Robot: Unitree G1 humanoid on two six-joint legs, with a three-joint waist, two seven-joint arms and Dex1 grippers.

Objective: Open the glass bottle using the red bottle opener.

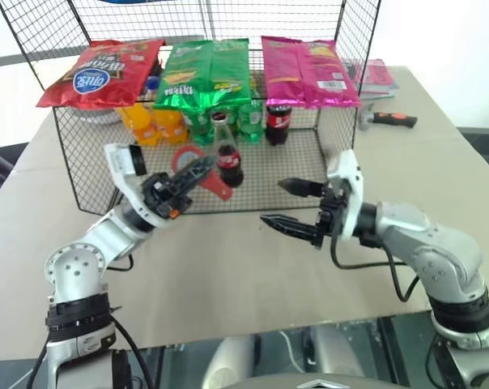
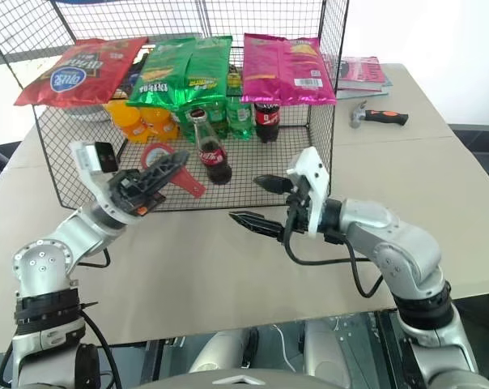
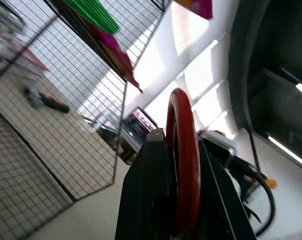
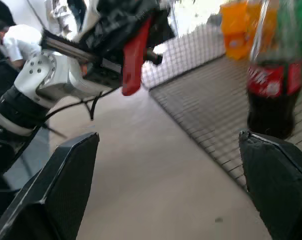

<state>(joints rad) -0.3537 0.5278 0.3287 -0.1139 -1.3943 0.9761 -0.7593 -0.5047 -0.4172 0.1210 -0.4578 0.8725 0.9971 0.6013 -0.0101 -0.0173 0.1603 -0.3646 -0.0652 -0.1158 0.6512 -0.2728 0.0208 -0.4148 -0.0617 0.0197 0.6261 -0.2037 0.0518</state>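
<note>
Left eye view: left gripper [image 1: 197, 170] is clenched on the red bottle opener [image 1: 197, 168], its oval loop head up by the wire, flat handle end poking out toward the glass bottle [image 1: 228, 158]. Bottle stands upright on the mesh floor of the wire rack [image 1: 301, 174], near the front, crown cap on, so no prying done yet. Right gripper [image 1: 297, 206] hangs w/ fingers spread wide, empty, just outside the rack front, level w/ the bottle's lower half. Step in hand, I'd say: handing over, right gripper moving in to take the opener's handle from the left. Next move likely needs right fingers round the opener's handle end and the left gripper letting go, then the thin rigid loop hooked under the cap's crimped edge. Glass is smooth, could twist if pinched loosely. Crinkly chip bags [image 1: 210, 71] lie on top of the rack.
</note>
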